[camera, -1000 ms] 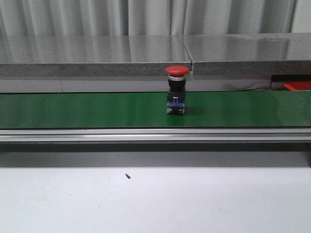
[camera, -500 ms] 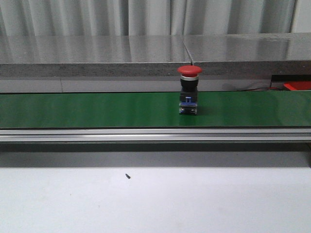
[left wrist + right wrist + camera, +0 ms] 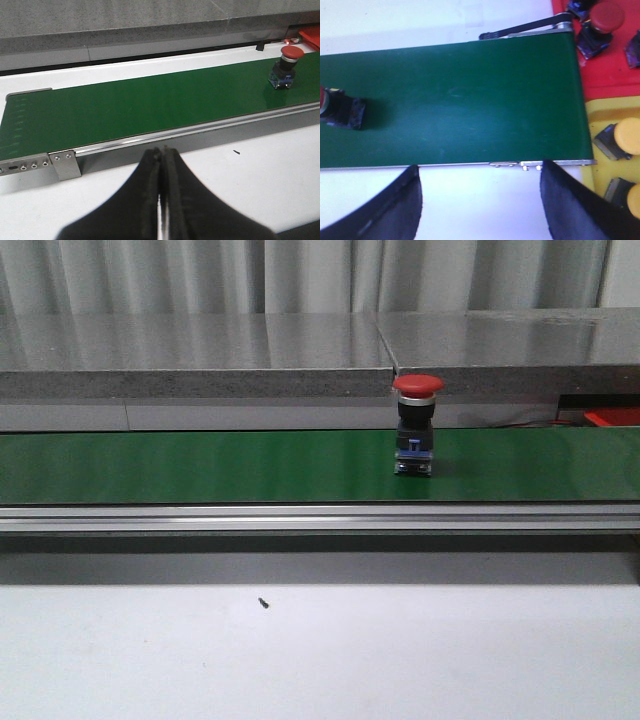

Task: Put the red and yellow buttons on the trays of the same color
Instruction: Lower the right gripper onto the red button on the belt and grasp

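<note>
A red button [image 3: 417,425] with a black and blue body stands upright on the green conveyor belt [image 3: 200,465], right of centre in the front view; it shows too in the left wrist view [image 3: 286,67] and at the edge of the right wrist view [image 3: 335,107]. My left gripper [image 3: 162,150] is shut and empty over the white table. My right gripper [image 3: 480,172] is open with nothing between its fingers, near the belt's end. Past that end lie a red tray [image 3: 610,75] holding a red button [image 3: 601,22] and a yellow tray [image 3: 615,170] holding two yellow buttons [image 3: 625,137].
The belt runs between a silver rail [image 3: 320,515] in front and a grey stone ledge [image 3: 200,360] behind. White table [image 3: 320,660] lies in front of the belt, with a small dark speck [image 3: 263,603] on it.
The red button has ridden the belt steadily to the right. Nothing else in the front view has moved.
</note>
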